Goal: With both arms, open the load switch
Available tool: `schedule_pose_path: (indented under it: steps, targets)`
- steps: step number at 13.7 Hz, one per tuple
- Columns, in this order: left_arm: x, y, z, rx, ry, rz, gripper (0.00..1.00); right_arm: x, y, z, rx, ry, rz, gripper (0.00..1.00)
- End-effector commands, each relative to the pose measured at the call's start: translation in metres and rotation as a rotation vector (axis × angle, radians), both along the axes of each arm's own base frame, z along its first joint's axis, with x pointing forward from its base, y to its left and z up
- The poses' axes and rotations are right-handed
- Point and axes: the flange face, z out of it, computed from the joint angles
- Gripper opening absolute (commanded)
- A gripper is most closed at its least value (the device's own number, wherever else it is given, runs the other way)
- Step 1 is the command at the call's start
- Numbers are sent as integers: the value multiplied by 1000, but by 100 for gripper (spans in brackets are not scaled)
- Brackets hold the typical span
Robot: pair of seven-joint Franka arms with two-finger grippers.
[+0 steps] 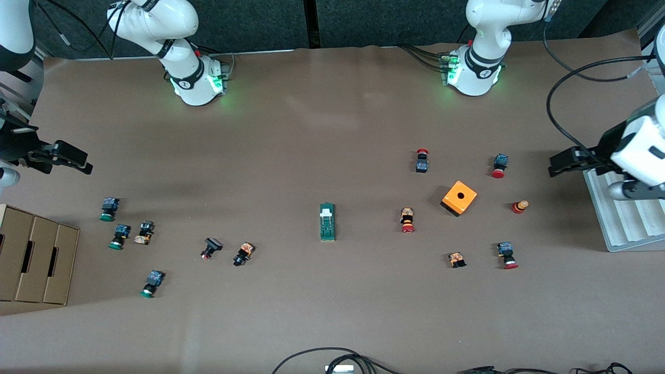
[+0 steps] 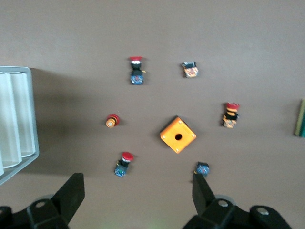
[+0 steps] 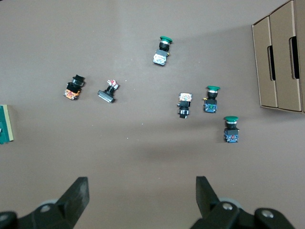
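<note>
Nearest the front camera: a green-capped push button [image 1: 151, 283] toward the right arm's end, then a small orange-black part [image 1: 456, 259] and a red-capped push button [image 1: 506, 255] toward the left arm's end. The load switch [image 1: 327, 222] lies flat on the brown table [image 1: 322, 130], mid-table, untouched, its white piece at the end farther from the camera. Just showing at the frame edge in both wrist views. A black button [image 1: 242, 253] and another small black part [image 1: 210, 248] sit between it and the right arm's end. Orange cube with a hole [image 1: 459, 197] is farther from the camera than the switch, toward the left arm's end, red buttons scattered around it. Cardboard boxes [image 1: 34, 259] at the right arm's end, a grey ridged tray [image 1: 618, 208] at the left arm's end.

Right gripper [image 1: 78, 161] hangs over bare table, fingers [image 3: 76, 198] spread wide, holding nothing. Left gripper [image 1: 558, 167] hangs by the tray edge, fingers [image 2: 71, 193] spread wide too, nothing held.
</note>
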Motion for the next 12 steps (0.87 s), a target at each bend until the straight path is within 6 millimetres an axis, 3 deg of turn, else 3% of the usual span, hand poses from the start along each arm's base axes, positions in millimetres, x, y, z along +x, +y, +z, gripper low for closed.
schedule_pose_path:
  steps: [1, 12]
  targets:
    - [-47, -6, -2, 6, -67, -5, 100, 1, 6, 0, -17, 15, 17, 100]
    - [-44, -19, -1, 6, -58, -25, 100, 8, 21, -24, -13, 83, 45, 100]
